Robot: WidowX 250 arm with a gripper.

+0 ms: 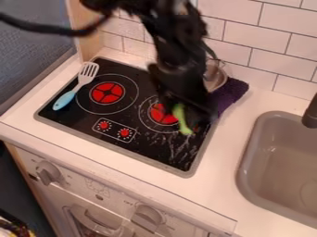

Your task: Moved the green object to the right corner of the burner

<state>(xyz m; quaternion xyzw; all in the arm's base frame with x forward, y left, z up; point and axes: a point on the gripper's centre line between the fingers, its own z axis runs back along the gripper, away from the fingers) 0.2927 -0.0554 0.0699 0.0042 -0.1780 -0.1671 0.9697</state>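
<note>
The slim green object [181, 119] lies at the right edge of the red centre of the right-hand burner [162, 114], its long axis running from the back toward the front of the black stovetop [150, 152]. The black pincer [196, 120] is right beside it, on its right; whether it is clenched, released or grasping the object, I cannot tell. Small markings on the white oven panel [114, 193] are too small to read.
</note>
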